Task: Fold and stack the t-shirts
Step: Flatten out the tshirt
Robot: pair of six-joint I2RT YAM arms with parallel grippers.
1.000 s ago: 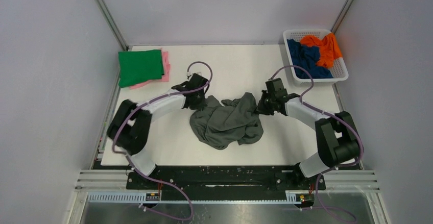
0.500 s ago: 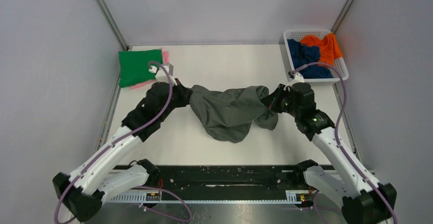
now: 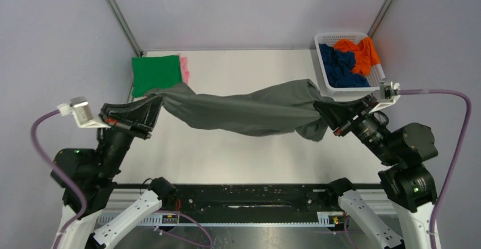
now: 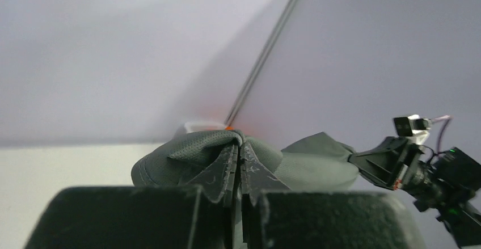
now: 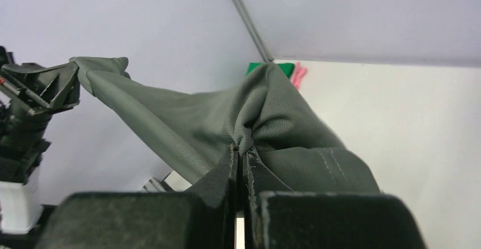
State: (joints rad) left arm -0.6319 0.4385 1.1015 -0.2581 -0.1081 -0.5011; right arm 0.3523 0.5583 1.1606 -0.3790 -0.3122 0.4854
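– How many shirts do you count?

– Five, one of each colour. The dark grey t-shirt (image 3: 249,110) is off the bench (image 3: 255,147), hanging in the air between the two arms. The green t-shirt (image 3: 156,74) is a flat, squared fold at the far left corner. It lies on the pink t-shirt (image 3: 184,67), which shows only as a thin strip along the green one's right edge.

– And the other two?

– The orange t-shirt (image 3: 360,53) and the navy t-shirt (image 3: 340,67) are crumpled together in the one basket (image 3: 340,35). That is a white plastic lattice box, rectangular, at the far right corner. The orange one spills over its right rim.

– What are the two pincers doing?

– Both are clamped on cloth. The left pincer (image 3: 154,102) has its fingers pressed together on a bunched end of the dark grey t-shirt. The right pincer (image 3: 319,107) pinches the opposite end the same way, with a loose fold dropping beside it.

– What shape is the grey one in?

– It is a long twisted band, sagging a little in the middle, with deep lengthwise folds. Up close in the wrist views the fabric is a soft, matte knit with a fine mesh-like grain. The bench under it is smooth, white and flat.
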